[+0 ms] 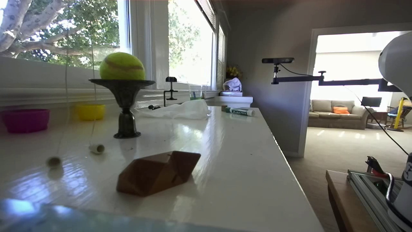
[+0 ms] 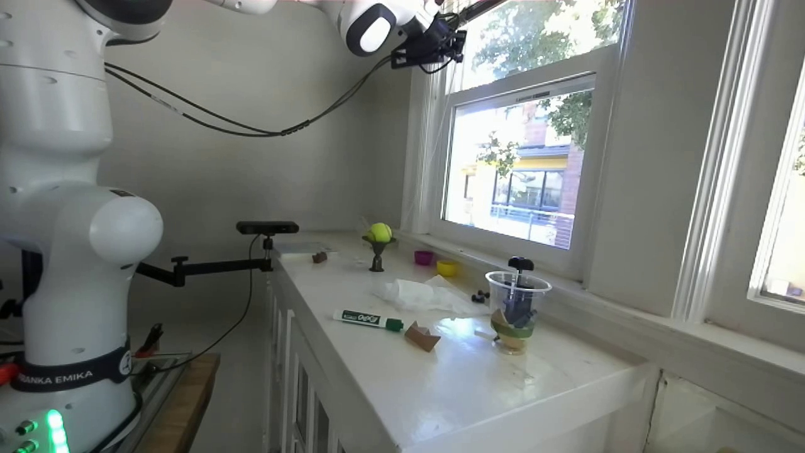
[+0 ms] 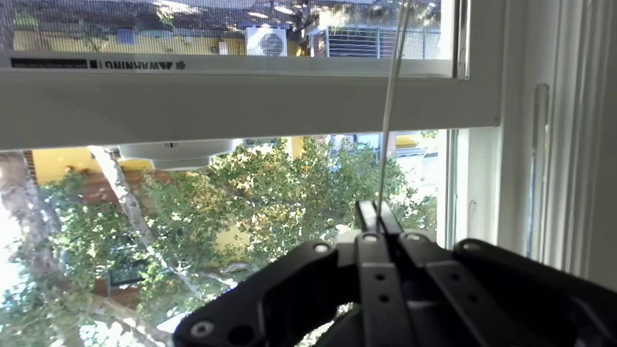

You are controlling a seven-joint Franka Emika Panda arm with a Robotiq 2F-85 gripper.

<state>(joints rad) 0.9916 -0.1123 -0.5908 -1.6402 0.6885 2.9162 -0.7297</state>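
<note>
In the wrist view my gripper [image 3: 373,204] is shut in front of the window, its black fingers [image 3: 391,221] nearly together. A thin pale cord [image 3: 387,111] runs from the top of that picture into the narrow gap between them, and they pinch it. The window sash [image 3: 241,103] lies behind, with upside-down lettering. High beside the window, the dark wrist end of the arm [image 2: 427,47] shows in an exterior view; the fingertips are not clear there. Two cords [image 1: 66,80] hang before the window, ending in small pulls [image 1: 97,148] low over the counter.
On the white counter [image 1: 244,154] stand a tennis ball [image 1: 122,66] on a dark metal stand [image 1: 126,119], a purple bowl [image 1: 25,120] and a yellow bowl [image 1: 90,112]. A brown faceted object [image 1: 154,174], a green marker [image 2: 368,319] and a clear cup [image 2: 516,308] are there too.
</note>
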